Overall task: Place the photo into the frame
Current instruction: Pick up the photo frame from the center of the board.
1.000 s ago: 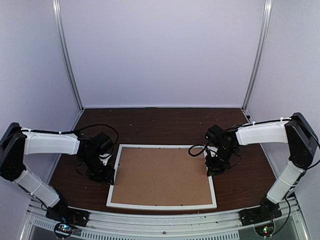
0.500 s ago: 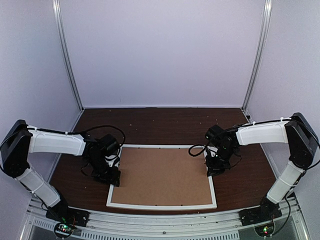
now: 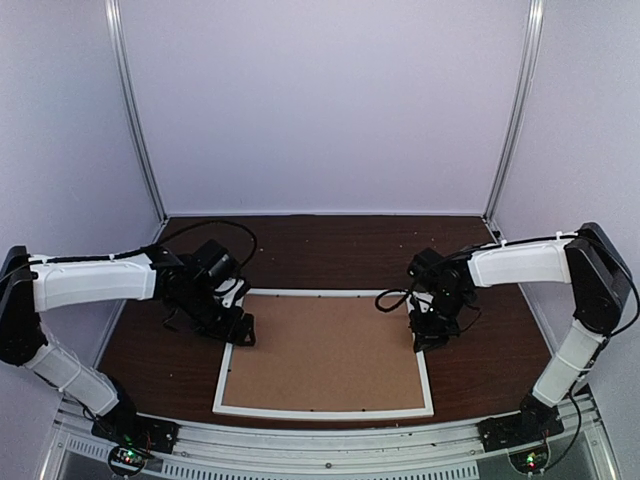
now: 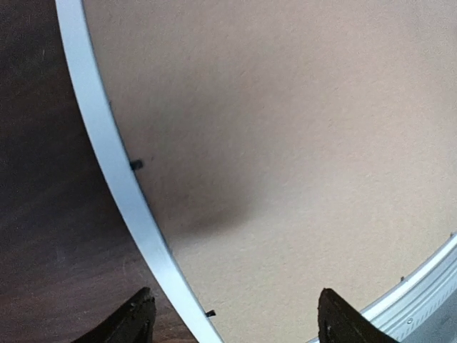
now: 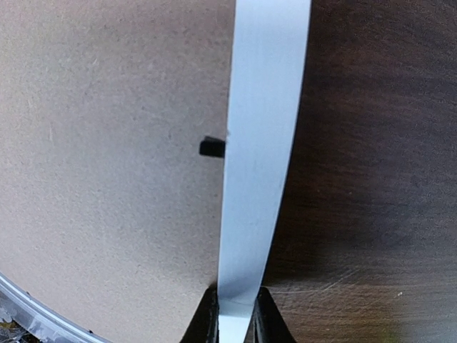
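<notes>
White forearms (image 3: 95, 282) inward, right claw (image 5: 232, 318) pinching frame (image 5: 260, 143)

Flat on the dark tabletop (image 3: 330, 250) lies the frame (image 3: 320, 411), a thin-edged white rectangle, back side up, its opening filled by a brown backing board (image 3: 325, 350).

Soft, even light — a faint shadow smudges the backing board (image 4: 300, 107), and wrist views bow at the edges.
</notes>
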